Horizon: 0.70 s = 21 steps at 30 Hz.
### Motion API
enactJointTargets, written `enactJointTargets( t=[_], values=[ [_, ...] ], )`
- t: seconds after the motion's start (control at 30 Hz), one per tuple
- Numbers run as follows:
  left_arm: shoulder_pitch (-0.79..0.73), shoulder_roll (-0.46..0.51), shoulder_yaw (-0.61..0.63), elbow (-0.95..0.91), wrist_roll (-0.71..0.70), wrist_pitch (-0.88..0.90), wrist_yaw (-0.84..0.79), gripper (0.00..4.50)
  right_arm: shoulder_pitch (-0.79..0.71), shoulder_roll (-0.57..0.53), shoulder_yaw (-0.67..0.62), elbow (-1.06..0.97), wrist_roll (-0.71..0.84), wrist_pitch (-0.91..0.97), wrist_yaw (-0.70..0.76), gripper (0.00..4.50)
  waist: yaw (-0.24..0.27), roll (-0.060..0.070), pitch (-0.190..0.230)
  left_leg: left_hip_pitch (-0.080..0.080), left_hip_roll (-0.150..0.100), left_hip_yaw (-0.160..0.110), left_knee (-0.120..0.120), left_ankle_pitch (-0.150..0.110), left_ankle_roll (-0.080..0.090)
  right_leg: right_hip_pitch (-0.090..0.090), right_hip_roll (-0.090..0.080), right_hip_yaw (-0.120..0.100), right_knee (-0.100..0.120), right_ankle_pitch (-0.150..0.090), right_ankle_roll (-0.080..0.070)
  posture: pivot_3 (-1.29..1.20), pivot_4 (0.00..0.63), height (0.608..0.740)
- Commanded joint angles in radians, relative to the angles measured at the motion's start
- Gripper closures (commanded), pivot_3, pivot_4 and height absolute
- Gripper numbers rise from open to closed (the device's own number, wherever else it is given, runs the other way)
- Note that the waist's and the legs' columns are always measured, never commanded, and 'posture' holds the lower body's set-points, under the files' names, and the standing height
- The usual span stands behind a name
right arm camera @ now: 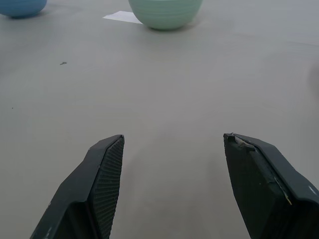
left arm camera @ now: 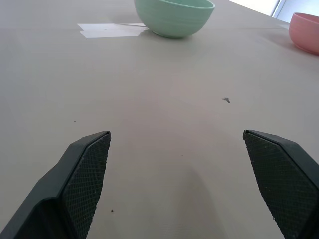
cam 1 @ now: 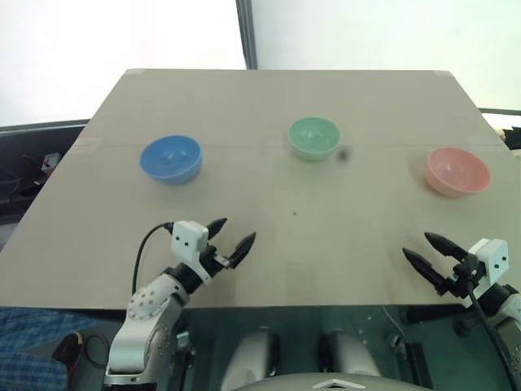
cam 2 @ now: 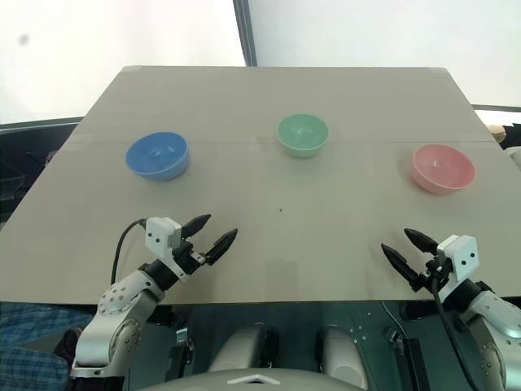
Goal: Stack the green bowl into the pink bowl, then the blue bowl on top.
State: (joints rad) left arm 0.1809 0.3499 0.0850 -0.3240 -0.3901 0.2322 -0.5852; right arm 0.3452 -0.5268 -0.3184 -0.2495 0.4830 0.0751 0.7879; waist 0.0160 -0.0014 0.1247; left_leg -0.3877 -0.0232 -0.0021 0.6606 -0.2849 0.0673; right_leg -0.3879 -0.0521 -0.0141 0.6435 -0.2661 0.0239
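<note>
The bench (cam 1: 269, 244) carries three separate bowls in a row across the upper half of the frame: blue bowl (cam 1: 170, 158) left, green bowl (cam 1: 313, 137) centre, pink bowl (cam 1: 457, 170) right. Left gripper (cam 1: 230, 235) lower left and right gripper (cam 1: 425, 249) lower right: jaws released, empty.

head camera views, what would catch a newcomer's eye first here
Three bright bowls in a spaced row across the tan table: the blue bowl on the left, green bowl in the middle, pink bowl on the right. Nearer, the left gripper and right gripper hover open, holding nothing.
</note>
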Motion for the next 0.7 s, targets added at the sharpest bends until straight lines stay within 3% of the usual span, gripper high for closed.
enactJointTargets(
  t=[0.03,0.37,0.7],
  values=[
    [-0.005,0.012,0.002,-0.044,-0.001,-0.026,-0.009,0.0,0.0,-0.001,-0.018,-0.027,0.005,-0.021,0.004,1.15,0.0,0.0,0.0,0.0,0.0,0.0,0.0,0.0,0.0,0.0,0.0,0.0,0.0,0.0,0.0,0.0,0.15,0.74],
    [-0.027,0.022,-0.028,-0.043,0.012,-0.054,-0.043,0.0,-0.021,-0.019,-0.017,0.002,-0.066,-0.038,-0.036,1.15,0.0,0.0,0.0,0.0,0.0,0.0,0.0,0.0,0.0,0.0,0.0,0.0,0.0,0.0,0.0,0.0,0.15,0.74],
    [-0.144,0.092,-0.103,-0.132,-0.049,0.023,-0.149,0.0,-0.208,-0.079,-0.05,0.058,-0.199,0.023,-0.208,1.15,-0.001,0.001,0.0,0.001,0.0,0.0,0.0,0.0,0.0,0.001,0.0,0.0,0.0,0.001,0.001,0.0,0.15,0.74]
  ],
)
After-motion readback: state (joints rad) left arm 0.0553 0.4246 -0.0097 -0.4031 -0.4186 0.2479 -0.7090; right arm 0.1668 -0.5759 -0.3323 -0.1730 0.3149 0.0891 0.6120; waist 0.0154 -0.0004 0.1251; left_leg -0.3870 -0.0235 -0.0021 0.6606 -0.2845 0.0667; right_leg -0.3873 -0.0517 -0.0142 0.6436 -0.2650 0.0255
